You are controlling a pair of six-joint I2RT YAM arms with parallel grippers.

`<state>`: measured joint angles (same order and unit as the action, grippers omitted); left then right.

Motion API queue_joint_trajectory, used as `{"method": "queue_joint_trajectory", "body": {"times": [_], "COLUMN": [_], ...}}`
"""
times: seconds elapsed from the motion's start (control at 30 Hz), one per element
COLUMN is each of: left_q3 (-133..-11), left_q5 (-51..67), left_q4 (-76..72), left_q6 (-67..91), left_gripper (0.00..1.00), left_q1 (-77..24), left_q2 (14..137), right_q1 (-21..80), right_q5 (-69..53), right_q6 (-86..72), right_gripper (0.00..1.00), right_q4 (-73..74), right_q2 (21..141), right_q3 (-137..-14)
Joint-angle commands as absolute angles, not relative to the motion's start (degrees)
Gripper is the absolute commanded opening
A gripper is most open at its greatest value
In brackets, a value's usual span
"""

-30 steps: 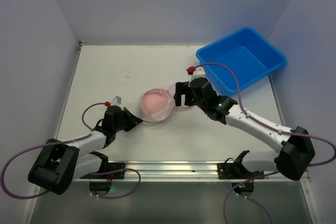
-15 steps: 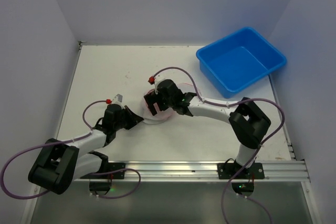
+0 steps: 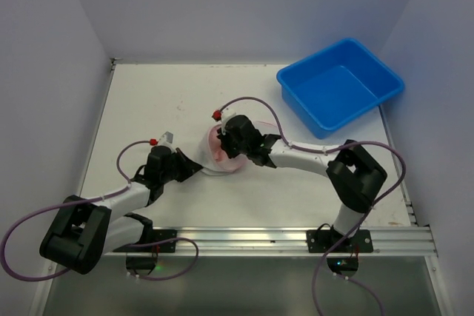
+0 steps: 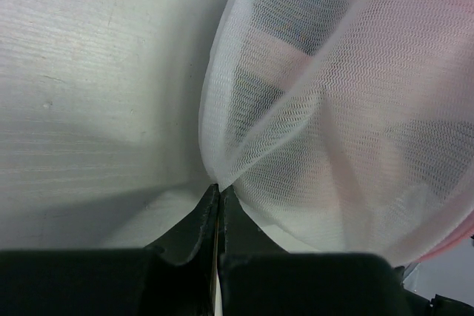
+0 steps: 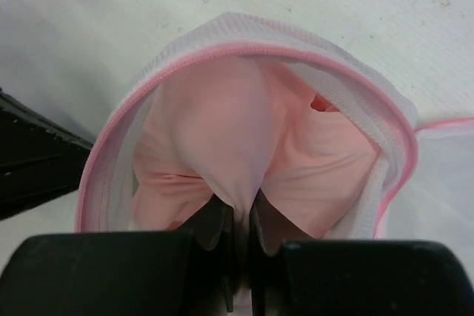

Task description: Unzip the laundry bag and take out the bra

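The laundry bag (image 3: 218, 155) is a small round white mesh pouch with a pink zipper rim (image 5: 244, 53), lying open at the table's middle. Its mesh wall (image 4: 311, 109) fills the right of the left wrist view. My left gripper (image 4: 220, 189) is shut on a pinch of that mesh at the bag's left edge (image 3: 194, 170). Inside the open mouth lies the pink bra (image 5: 222, 123). My right gripper (image 5: 241, 205) reaches into the bag from the right and is shut on a fold of the bra; from above it (image 3: 228, 142) covers most of the bag.
A blue tub (image 3: 341, 86) stands at the back right of the white table (image 3: 163, 94). The bag's lid flap (image 5: 444, 175) lies flat to the right of the opening. Grey walls close the table at left, back and right.
The right arm swung left from beside the bag to over its mouth, went in with jaws open, then shut on the bra. The left gripper kept its hold and stayed put.
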<state>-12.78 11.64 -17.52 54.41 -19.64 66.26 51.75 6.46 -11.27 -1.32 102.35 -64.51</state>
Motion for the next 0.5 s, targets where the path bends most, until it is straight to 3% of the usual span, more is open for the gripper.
{"method": "queue_joint_trajectory", "body": {"times": [0.0, 0.3, 0.47], "left_q3": [-14.24, -14.50, -14.59], "left_q5": [10.90, 10.28, 10.11], "left_q4": [-16.26, -14.68, -14.06], "left_q6": [53.17, 53.26, 52.91], "left_gripper": [0.00, 0.00, 0.00], "left_q1": [-19.60, -19.51, -19.51], "left_q2": [65.74, 66.27, 66.27], "right_q1": [52.03, 51.86, 46.43], "right_q5": [6.16, -1.67, -5.79], "right_q6": [-10.81, -10.37, -12.82], "right_gripper": [0.03, 0.00, 0.00], "right_q4": [-1.94, -0.18, 2.72], "right_q2": [94.14, 77.81, 69.97], "right_q3": [-62.85, -60.12, -61.52]}}
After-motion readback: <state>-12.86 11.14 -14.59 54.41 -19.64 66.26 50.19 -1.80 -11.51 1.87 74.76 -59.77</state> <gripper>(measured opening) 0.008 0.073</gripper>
